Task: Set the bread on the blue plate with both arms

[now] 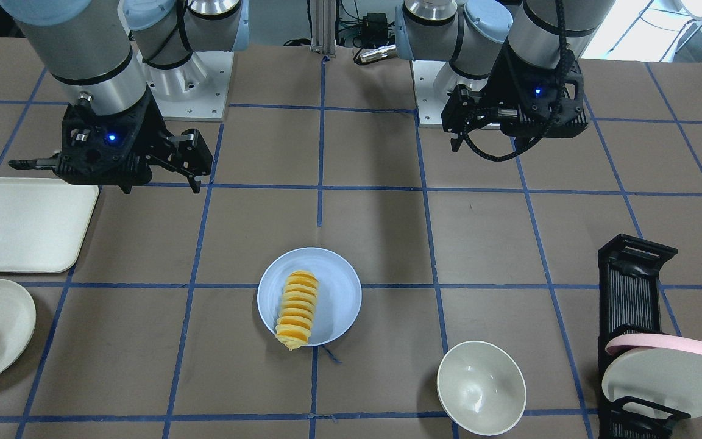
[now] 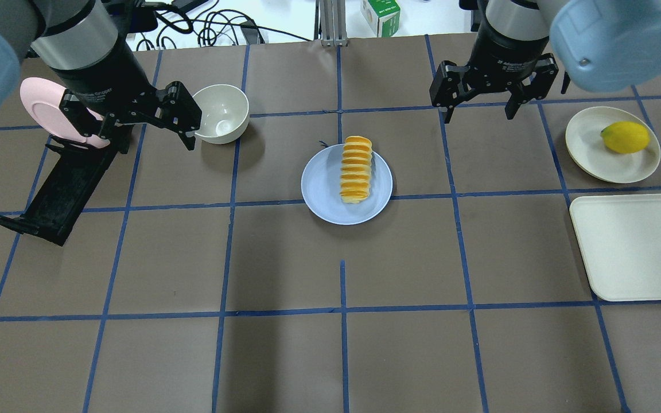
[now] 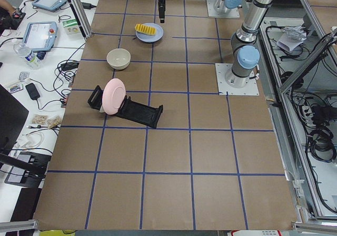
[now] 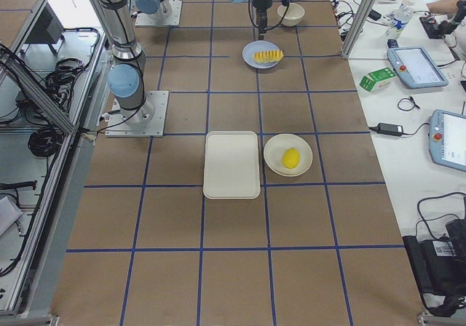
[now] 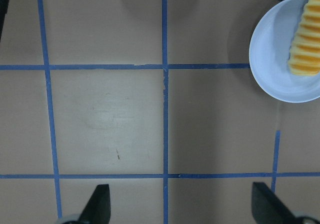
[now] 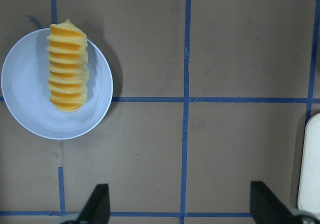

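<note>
**Lab workbench marked with a taped grid**

A wide table is covered in matte brown sheeting, divided into large squares by blue tape. A metal frame post rises at its far edge. Beyond that edge runs a white desk strewn with cables, control tablets and a green carton. The lighting is bright and even.

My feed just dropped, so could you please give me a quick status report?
Left gripper open, empty. Right gripper open, empty. Bread on blue plate, far end overhanging rim. Nothing blocking.
</note>
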`<state>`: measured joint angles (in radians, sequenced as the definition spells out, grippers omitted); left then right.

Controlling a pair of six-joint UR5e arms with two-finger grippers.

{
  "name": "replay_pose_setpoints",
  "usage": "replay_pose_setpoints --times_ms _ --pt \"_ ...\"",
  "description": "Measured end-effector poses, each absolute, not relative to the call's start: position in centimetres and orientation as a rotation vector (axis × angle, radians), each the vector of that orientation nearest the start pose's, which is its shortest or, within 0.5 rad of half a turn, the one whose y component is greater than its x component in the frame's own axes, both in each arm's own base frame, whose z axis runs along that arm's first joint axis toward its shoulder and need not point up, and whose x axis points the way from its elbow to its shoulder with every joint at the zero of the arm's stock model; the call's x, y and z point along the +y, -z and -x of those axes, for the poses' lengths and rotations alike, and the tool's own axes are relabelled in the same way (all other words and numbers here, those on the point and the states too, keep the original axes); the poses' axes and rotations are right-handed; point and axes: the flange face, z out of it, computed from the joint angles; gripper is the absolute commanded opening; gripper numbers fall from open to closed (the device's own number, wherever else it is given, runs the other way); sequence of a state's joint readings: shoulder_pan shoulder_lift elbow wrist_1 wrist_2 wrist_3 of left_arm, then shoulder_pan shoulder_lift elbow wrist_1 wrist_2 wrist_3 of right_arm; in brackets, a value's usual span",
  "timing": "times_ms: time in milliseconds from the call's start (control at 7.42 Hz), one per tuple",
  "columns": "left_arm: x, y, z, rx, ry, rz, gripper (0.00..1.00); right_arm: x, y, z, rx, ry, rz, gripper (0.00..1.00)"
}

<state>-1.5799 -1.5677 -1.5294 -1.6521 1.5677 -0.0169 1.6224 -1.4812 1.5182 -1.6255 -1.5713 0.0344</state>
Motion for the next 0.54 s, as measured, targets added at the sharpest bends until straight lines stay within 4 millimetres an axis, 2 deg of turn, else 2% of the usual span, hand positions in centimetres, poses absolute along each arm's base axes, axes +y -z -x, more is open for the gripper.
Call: replay_pose_setpoints --times_ms 539 --pt "-48.5 -50.2 13.8 3.143 -0.055 0.01 1.0 -52.4 -46.7 -14.1 3.153 -0.012 -0.016 1.0"
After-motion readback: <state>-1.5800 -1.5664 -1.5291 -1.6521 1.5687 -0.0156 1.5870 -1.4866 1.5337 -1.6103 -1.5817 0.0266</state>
